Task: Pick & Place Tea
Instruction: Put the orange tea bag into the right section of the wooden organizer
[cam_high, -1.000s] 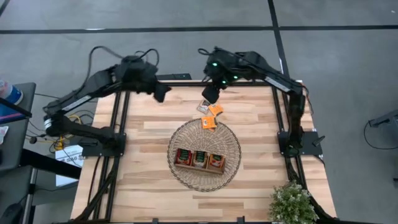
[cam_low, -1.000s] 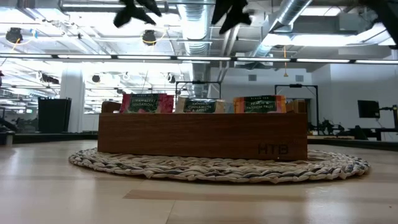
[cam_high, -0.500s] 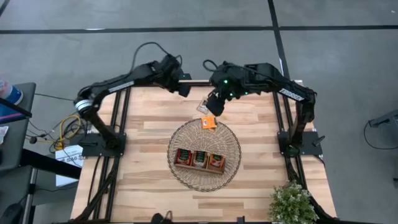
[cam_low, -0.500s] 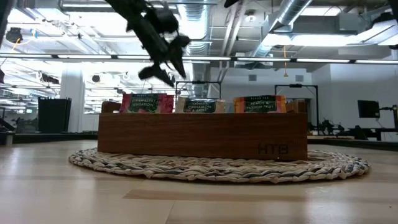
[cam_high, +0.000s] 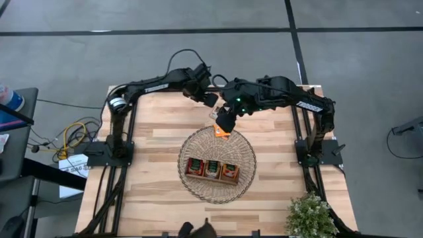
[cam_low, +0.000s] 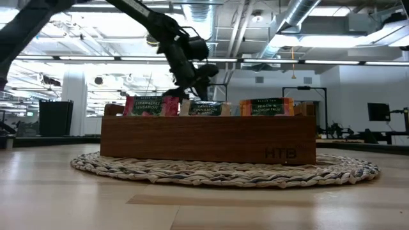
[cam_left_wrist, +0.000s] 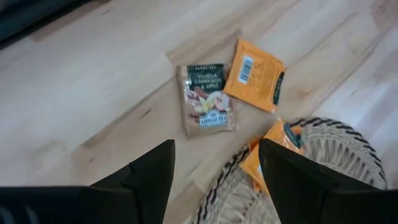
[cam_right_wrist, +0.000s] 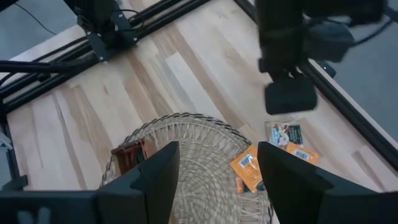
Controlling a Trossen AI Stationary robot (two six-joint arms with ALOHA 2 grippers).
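Four loose tea sachets lie flat at the table's far middle: a pale one (cam_left_wrist: pixel 208 99), an orange one (cam_left_wrist: pixel 255 74) beside it, and two overlapping orange ones (cam_left_wrist: pixel 273 152) resting on the wicker basket's rim (cam_left_wrist: pixel 323 134). More sachets (cam_low: pixel 206 108) stand upright in the brown wooden tray (cam_low: pixel 208 137), which sits in the basket (cam_high: pixel 198 142). My left gripper (cam_left_wrist: pixel 214 186) hangs open above the loose sachets, touching nothing. My right gripper (cam_right_wrist: pixel 214 186) is open too, higher up over the basket's far edge (cam_high: pixel 225 121).
A potted plant (cam_high: pixel 309 215) stands at the near right corner. Black frame rails (cam_high: pixel 125 132) run along the table's left and right sides. The two arms are close together over the far middle. Bare wood (cam_high: pixel 145 178) lies left of the basket.
My left gripper has swung from the far left toward the table's middle and come down over the loose sachets, tipping more downward. My right gripper has shifted a little toward the basket. The sachets have not moved.
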